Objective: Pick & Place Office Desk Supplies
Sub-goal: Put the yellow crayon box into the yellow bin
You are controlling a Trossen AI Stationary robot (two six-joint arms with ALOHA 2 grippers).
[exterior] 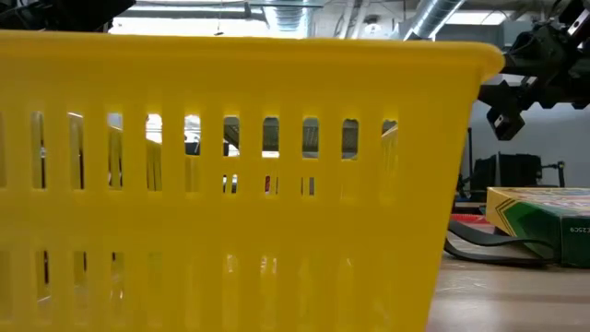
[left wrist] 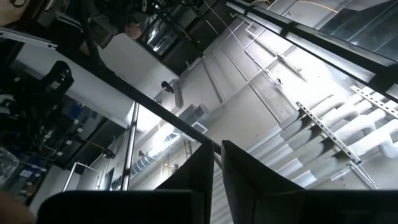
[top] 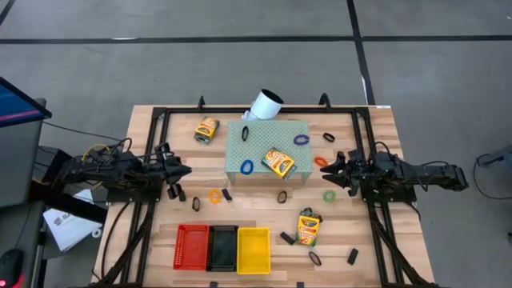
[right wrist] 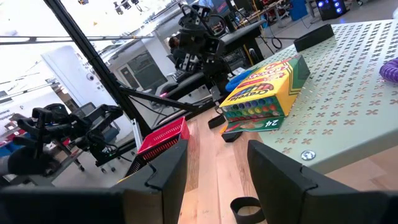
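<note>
High view | red bin (top: 191,246), black bin (top: 222,248), yellow bin (top: 254,250) | left gripper (top: 186,170) shut, right gripper (top: 326,171) parted, holding nothing

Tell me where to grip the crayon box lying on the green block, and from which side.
Grip the crayon box across its two long edges, coming straight down from above. It lies flat and slightly skewed on the perforated block, so only its thin sides offer opposing faces. The right pincer looks nearest; turning its wrist to match the skew would probably help.
</note>
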